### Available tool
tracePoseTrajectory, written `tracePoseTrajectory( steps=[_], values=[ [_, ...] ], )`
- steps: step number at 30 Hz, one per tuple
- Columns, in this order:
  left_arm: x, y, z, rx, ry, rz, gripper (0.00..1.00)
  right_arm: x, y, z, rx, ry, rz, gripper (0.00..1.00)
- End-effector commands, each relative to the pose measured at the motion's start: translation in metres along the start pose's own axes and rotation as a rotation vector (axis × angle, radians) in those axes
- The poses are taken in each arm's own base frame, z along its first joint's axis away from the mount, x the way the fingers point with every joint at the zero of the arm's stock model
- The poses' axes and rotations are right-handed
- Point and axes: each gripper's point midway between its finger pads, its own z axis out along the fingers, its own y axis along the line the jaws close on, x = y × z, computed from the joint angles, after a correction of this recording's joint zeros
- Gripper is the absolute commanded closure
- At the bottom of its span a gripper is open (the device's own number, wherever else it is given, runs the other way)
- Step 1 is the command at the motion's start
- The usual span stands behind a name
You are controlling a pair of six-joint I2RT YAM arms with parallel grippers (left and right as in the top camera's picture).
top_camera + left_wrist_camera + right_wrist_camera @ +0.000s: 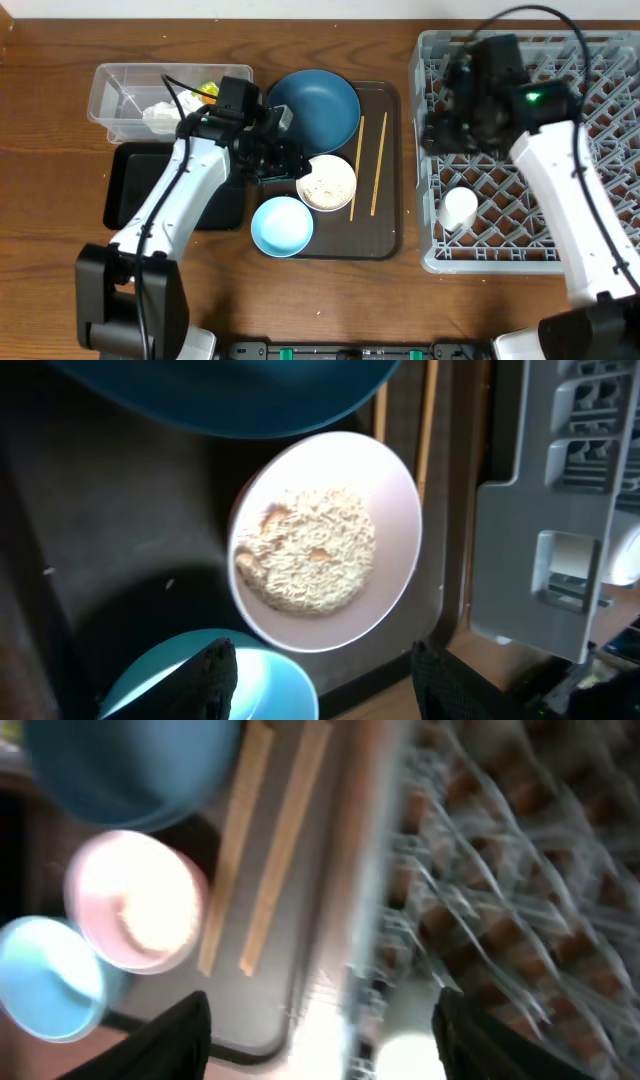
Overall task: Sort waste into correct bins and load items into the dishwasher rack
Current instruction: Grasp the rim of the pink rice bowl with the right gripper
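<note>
Rice-like crumbs [305, 550] are lying heaped in the cream-white bowl [395, 520], which is sitting on the brown serving tray [385, 235] between the dark blue plate [315, 110] and the light blue bowl [281, 226]. The left fingers [212, 678] are hovering at this bowl, standing apart and holding nothing. Two chopsticks [357, 165] are lying beside it. The tissue [158, 117] and snack wrapper [207, 92] are resting in the clear tub [110, 95], with the black tray [130, 195] just beside it on the desk [330, 300]. The right fingers [180, 1038], spread and empty, are hanging over the grey rack [560, 140], where the white cup [459, 210] is sitting.
</note>
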Motion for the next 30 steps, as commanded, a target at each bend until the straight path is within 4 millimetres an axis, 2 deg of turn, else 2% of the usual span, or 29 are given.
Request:
tracePoseTrajectory(
  steps=[1, 4, 7, 9, 14, 17, 18, 22, 26, 30],
  values=[
    [-0.013, -0.003, -0.035, -0.084, -0.118, 0.074, 0.41, 0.004, 0.042, 0.023, -0.063, 0.015, -0.041, 0.36],
    [-0.016, 0.002, -0.059, -0.173, -0.198, 0.094, 0.41, 0.012, 0.066, 0.053, -0.086, 0.043, -0.064, 0.45],
    [-0.018, 0.005, -0.087, -0.254, -0.289, 0.111, 0.4, 0.022, 0.08, 0.084, -0.088, 0.093, -0.089, 0.55],
    [-0.019, 0.004, -0.102, -0.284, -0.336, 0.12, 0.35, 0.03, 0.088, 0.102, -0.087, 0.13, -0.095, 0.59],
    [-0.018, 0.003, -0.114, -0.305, -0.373, 0.126, 0.33, 0.053, 0.102, 0.143, -0.073, 0.22, -0.123, 0.62],
    [-0.015, 0.005, -0.112, -0.309, -0.357, 0.121, 0.33, 0.066, 0.1, 0.167, -0.055, 0.275, -0.123, 0.69],
    [-0.014, 0.006, -0.111, -0.311, -0.351, 0.119, 0.24, 0.07, 0.098, 0.173, -0.048, 0.293, -0.121, 0.73],
    [-0.012, 0.006, -0.11, -0.313, -0.341, 0.115, 0.17, 0.078, 0.095, 0.184, -0.035, 0.328, -0.114, 0.92],
    [-0.011, 0.007, -0.11, -0.314, -0.336, 0.114, 0.15, 0.074, 0.097, 0.181, -0.039, 0.314, -0.113, 0.98],
    [-0.011, 0.007, -0.11, -0.314, -0.336, 0.114, 0.13, 0.071, 0.095, 0.175, -0.039, 0.308, -0.108, 0.99]
  ],
)
